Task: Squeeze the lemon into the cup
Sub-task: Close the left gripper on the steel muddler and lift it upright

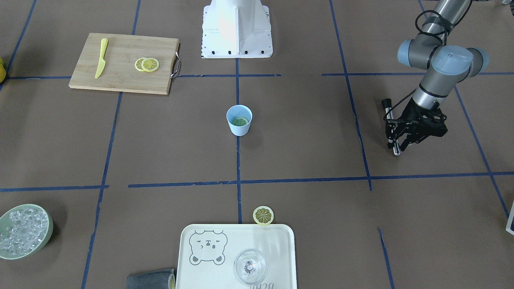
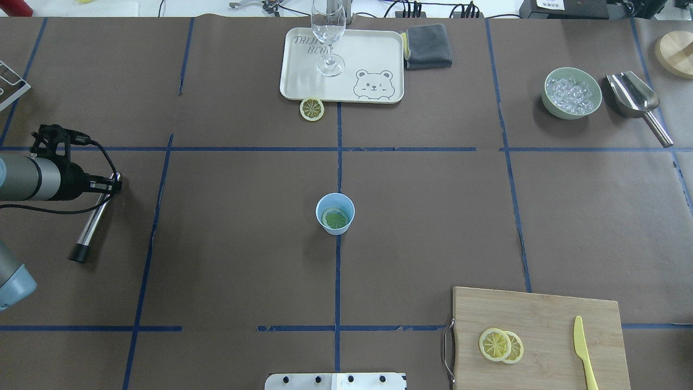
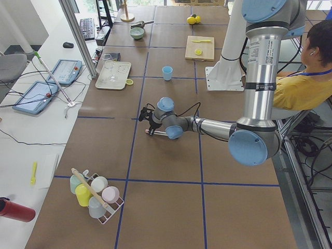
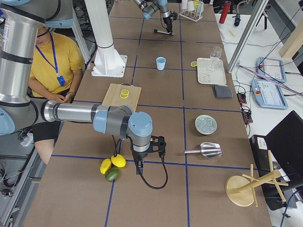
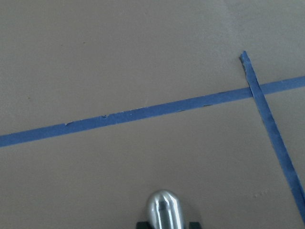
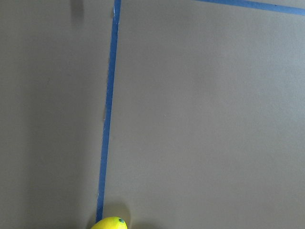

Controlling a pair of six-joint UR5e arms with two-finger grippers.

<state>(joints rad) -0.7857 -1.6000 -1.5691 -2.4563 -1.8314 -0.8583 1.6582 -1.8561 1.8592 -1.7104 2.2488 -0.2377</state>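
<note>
The light-blue cup point(image 1: 239, 125) point(image 2: 328, 222) stands upright at the table's centre. A round slice point(image 2: 335, 218) lies inside it and looks greenish. Two yellow lemon slices point(image 1: 147, 64) point(image 2: 501, 345) overlap on the wooden cutting board point(image 2: 541, 319). Another lemon slice point(image 1: 263, 215) point(image 2: 312, 109) lies on the table against the tray's edge. My left gripper point(image 1: 396, 134) point(image 2: 110, 186) is far to the cup's side, shut on a metal rod point(image 2: 92, 222) that also shows in the left wrist view point(image 5: 164, 210). My right gripper point(image 4: 142, 156) shows only in the exterior right view, so I cannot tell its state.
A yellow knife point(image 2: 583, 352) lies on the board. A cream tray point(image 2: 303, 81) holds a clear stemmed glass point(image 2: 328, 32), with a grey cloth point(image 2: 427, 46) beside it. A green bowl of ice point(image 2: 572, 92) and a metal scoop point(image 2: 636, 97) sit nearby. Whole lemons point(image 4: 113, 163) lie by the right gripper.
</note>
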